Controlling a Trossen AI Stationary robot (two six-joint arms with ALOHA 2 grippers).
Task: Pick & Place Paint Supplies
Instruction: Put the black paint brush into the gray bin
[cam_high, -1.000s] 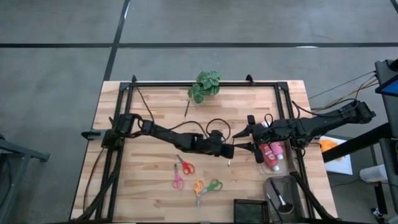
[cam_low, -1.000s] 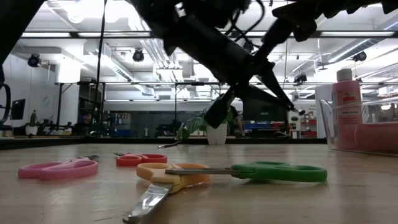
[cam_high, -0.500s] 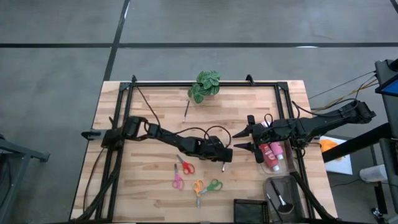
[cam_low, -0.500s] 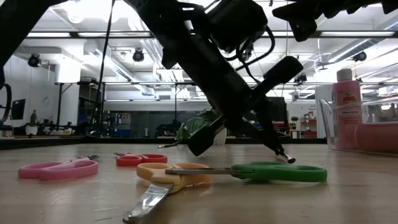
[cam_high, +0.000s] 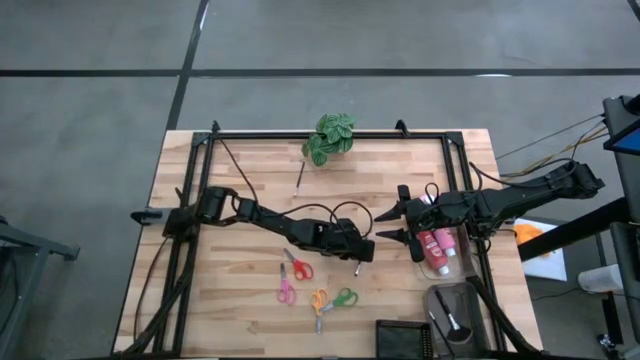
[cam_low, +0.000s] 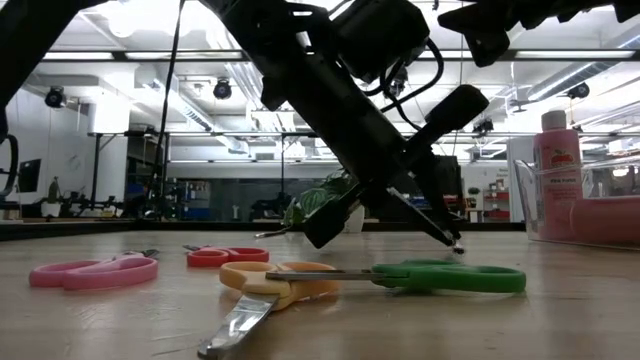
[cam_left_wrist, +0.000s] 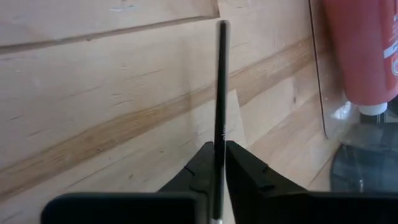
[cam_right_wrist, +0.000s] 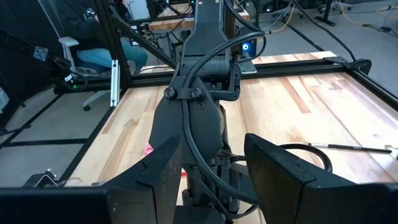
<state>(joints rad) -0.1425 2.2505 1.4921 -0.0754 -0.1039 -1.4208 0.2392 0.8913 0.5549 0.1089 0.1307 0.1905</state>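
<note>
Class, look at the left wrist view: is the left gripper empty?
No: the left gripper is shut on a thin dark brush, whose handle runs out from between its fingers above the wooden table.

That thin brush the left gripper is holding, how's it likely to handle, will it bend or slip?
The brush looks straight and rigid, so it probably stays stiff. The left gripper pinches only its slim handle, so it may pivot or slip. Being thin and round, it would likely roll on the table if dropped.

Wooden table (cam_high: 240, 280) with scissors (cam_high: 335, 299), plant (cam_high: 329, 137).
</note>
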